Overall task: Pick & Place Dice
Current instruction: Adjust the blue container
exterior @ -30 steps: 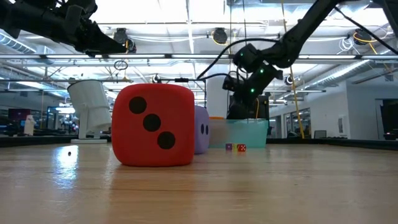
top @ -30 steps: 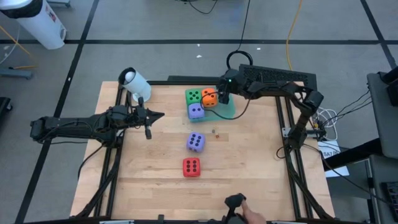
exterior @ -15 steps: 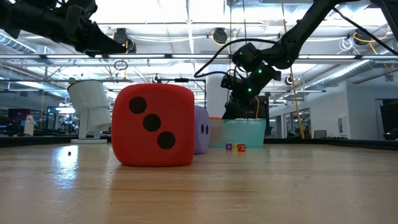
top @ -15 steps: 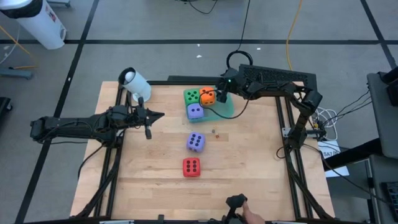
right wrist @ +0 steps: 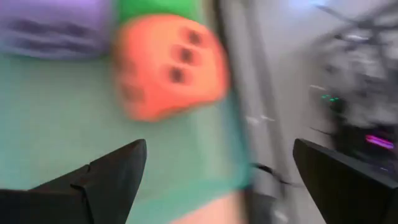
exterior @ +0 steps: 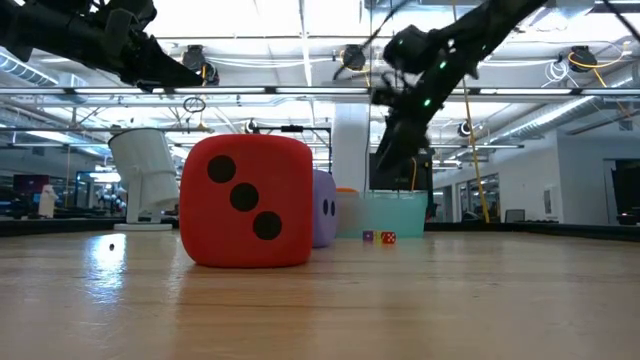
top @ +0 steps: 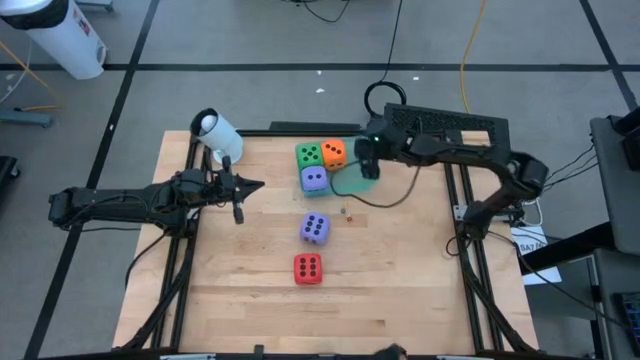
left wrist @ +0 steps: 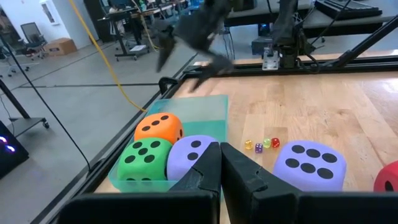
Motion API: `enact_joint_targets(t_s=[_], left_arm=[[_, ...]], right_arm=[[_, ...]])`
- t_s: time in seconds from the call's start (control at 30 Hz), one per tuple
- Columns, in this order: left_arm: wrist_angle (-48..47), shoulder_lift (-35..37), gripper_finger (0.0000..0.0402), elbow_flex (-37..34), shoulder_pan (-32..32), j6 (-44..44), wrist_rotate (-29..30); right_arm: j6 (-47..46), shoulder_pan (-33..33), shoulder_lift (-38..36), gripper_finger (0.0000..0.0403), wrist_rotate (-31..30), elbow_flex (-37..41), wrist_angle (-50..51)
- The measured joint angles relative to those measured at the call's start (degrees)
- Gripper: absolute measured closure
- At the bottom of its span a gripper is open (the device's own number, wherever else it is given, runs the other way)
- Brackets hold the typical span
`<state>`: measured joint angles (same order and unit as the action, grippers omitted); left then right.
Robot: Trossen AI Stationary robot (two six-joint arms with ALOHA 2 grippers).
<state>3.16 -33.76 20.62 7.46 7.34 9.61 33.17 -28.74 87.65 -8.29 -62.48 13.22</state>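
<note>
Right hand (top: 362, 160) hangs wide and empty above the green tray (top: 362, 180) near the surface's far edge, beside the orange die (top: 334, 152). Next, I judge, it should fetch the purple die (top: 314, 228) mid-surface, fingers straddling it squarely. Left hand (top: 240, 186), fingers together, waits at the left edge.

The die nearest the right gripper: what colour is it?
Orange with dark pips; clearest in the left wrist view.

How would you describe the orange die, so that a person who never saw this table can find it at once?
Look at the far edge of the wooden table, where a flat green tray lies. Three dice sit together at its left end. The orange die is between the green die and the open right gripper, behind the purple die; it is the only orange one.
</note>
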Motion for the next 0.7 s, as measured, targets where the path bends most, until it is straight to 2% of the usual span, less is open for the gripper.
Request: enact_joint_targets(t_s=[0.07, 0.17, 0.3, 0.47, 0.7], left_arm=[[0.0, 0.0, 0.0394, 0.0, 0.0, -0.1, 0.0], [0.0, 0.0, 0.0394, 0.0, 0.0, -0.1, 0.0], [0.0, 0.0, 0.0394, 0.0, 0.0, -0.4, 0.0], [-0.2, 0.0, 0.0394, 0.0, 0.0, -0.8, 0.0], [-0.5, 0.0, 0.0394, 0.0, 0.0, -0.3, 0.0]], right_arm=[[-2.3, 0.3, -2.1, 0.0009, 7.1, 0.0, 5.4], [-4.8, 1.6, -2.5, 0.0009, 11.2, 0.0, 11.7], [-5.1, 4.2, -0.5, 0.0009, 10.5, 0.0, 17.7], [-3.1, 6.4, 1.7, 0.0009, 1.3, 0.0, 18.6], [-4.8, 6.0, 2.7, 0.0011, 4.1, 0.0, 19.2]])
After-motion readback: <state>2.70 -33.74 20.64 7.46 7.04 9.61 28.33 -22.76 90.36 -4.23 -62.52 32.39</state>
